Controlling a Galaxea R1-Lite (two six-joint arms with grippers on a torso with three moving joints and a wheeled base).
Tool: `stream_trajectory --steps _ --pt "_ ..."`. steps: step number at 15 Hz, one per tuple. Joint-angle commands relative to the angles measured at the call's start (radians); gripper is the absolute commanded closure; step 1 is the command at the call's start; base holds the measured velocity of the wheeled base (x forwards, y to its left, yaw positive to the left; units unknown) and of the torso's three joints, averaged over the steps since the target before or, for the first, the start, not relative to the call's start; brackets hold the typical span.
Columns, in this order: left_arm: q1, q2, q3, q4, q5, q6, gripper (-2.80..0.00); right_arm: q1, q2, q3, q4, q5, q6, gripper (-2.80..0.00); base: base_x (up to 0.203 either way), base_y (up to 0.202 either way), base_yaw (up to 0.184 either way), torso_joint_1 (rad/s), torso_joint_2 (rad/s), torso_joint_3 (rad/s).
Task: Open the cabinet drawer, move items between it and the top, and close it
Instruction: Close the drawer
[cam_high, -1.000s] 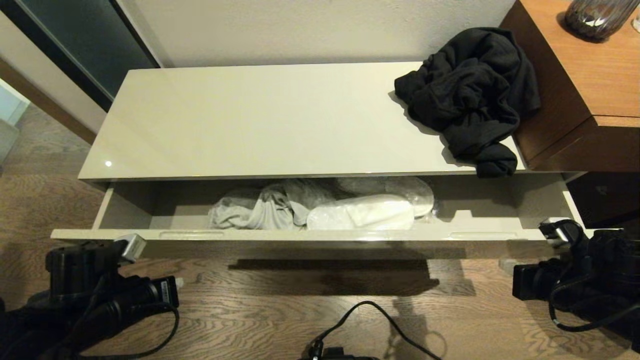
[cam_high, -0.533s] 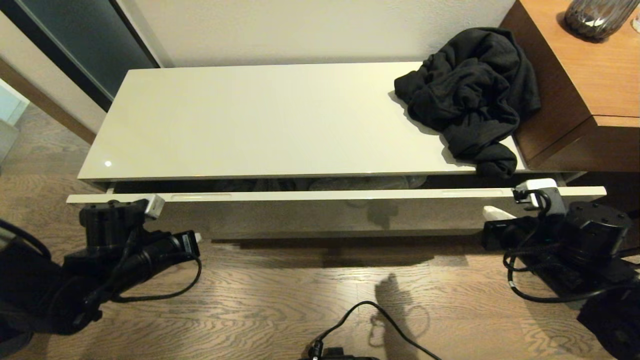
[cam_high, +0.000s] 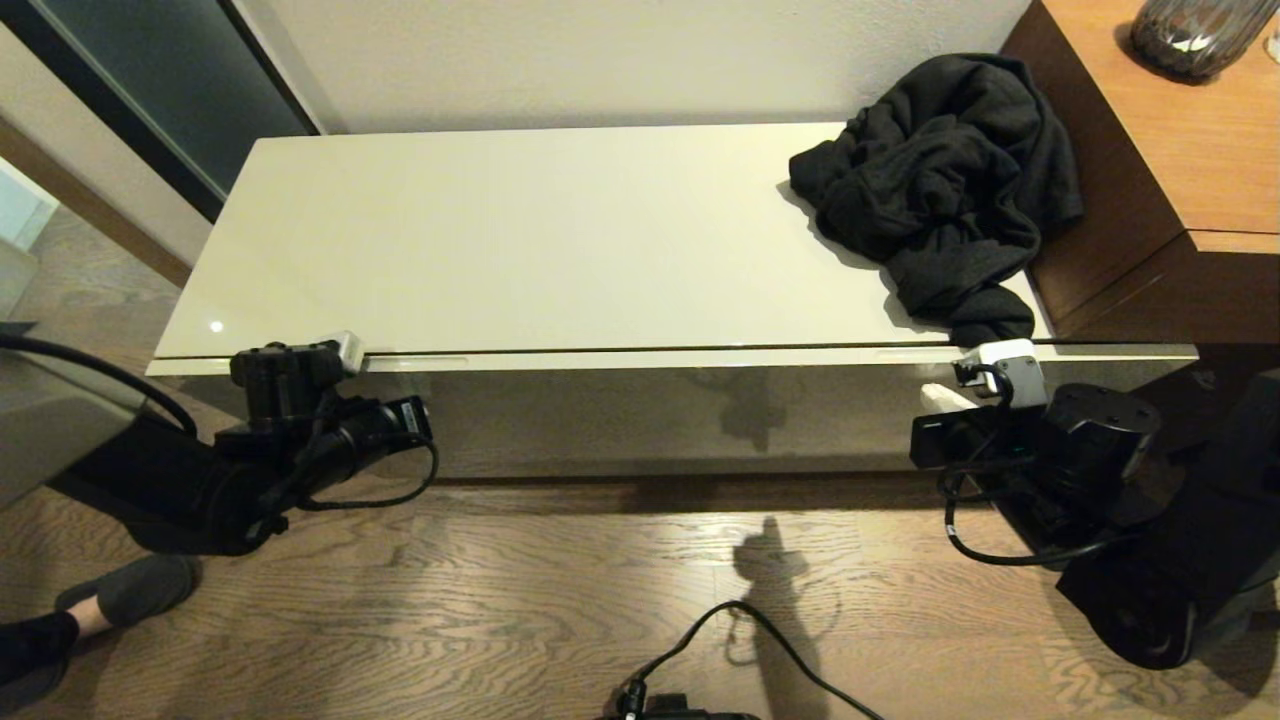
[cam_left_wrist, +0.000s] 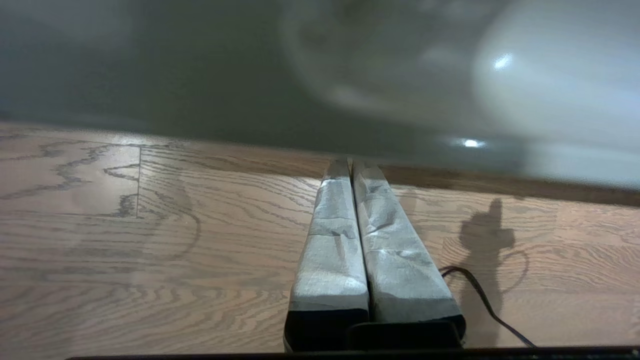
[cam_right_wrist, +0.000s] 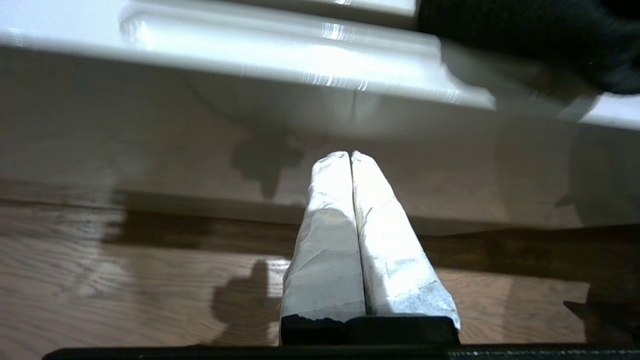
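The big glossy cream-beige cabinet top (cam_high: 520, 235) fills the middle of the head view, and the long shallow cream-beige cabinet drawer (cam_high: 660, 415) under it sits pushed in, only a thin dark seam showing along its front edge. A crumpled black soft garment (cam_high: 935, 190) lies on the top at about 2 o'clock. The left gripper (cam_left_wrist: 351, 162) at 8 o'clock and the right gripper (cam_right_wrist: 350, 155) at 4 o'clock both have fingers pressed together, holding nothing, tips right at the drawer front.

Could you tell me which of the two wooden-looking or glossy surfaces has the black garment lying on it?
The glossy cream cabinet top, at its right end; the black garment leans against the taller brown unit but does not lie on top of it.
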Motion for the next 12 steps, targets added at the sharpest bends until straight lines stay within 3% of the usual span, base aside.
stream_trajectory --steps 1,6,9,12 --pt "0.003 0.017 -0.047 0.009 -0.003 0.0 0.0 -0.002 0.022 -0.014 -0.009 0.011 -0.018 0.0 0.0 0.0 0.0 0.0 0.0 0.0" --pt "0.001 0.023 -0.102 0.023 -0.006 0.003 0.0 -0.017 0.051 -0.044 -0.009 0.079 -0.027 0.0 0.0 0.0 0.0 0.0 0.0 0.0" --pt "-0.008 -0.013 -0.087 0.055 -0.006 0.004 0.0 -0.018 0.031 -0.027 -0.009 0.07 -0.029 0.0 0.0 0.0 0.0 0.0 0.0 0.0" --pt "-0.016 -0.175 0.009 0.123 -0.003 0.031 0.0 -0.015 -0.127 0.113 -0.009 0.054 -0.022 0.0 0.0 0.0 0.0 0.0 0.0 0.0"
